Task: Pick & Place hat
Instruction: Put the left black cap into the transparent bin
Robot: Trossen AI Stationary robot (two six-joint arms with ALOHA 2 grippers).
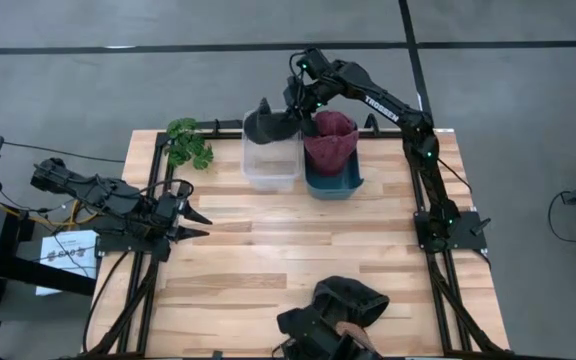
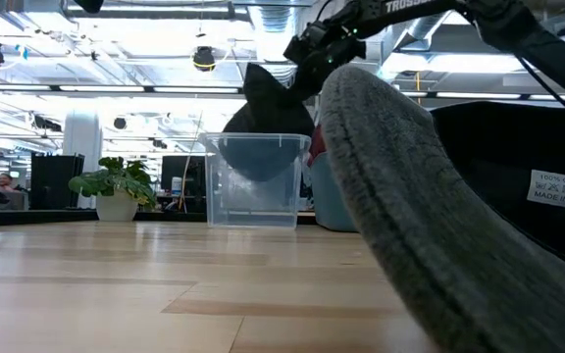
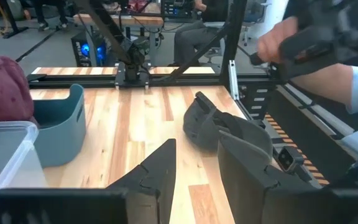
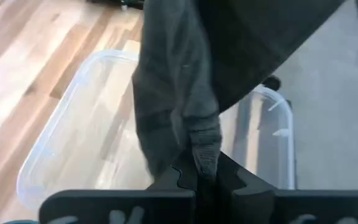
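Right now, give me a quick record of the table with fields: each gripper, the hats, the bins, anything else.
right gripper: shut on the dark hat, holding it over the clear bin
left gripper: open, holding nothing, waiting at the table's left side
clear bin: nothing lying on its floor
teal bin: holds a maroon hat
second dark hat: lying at the table's near edge
plant: beside the clear bin
person's hand: beyond the table edge

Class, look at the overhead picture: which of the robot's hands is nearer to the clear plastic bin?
The right. The right hand hangs over the clear plastic bin, shut on a dark hat dangling into it. The left hand waits at the table's left edge, well away from it.
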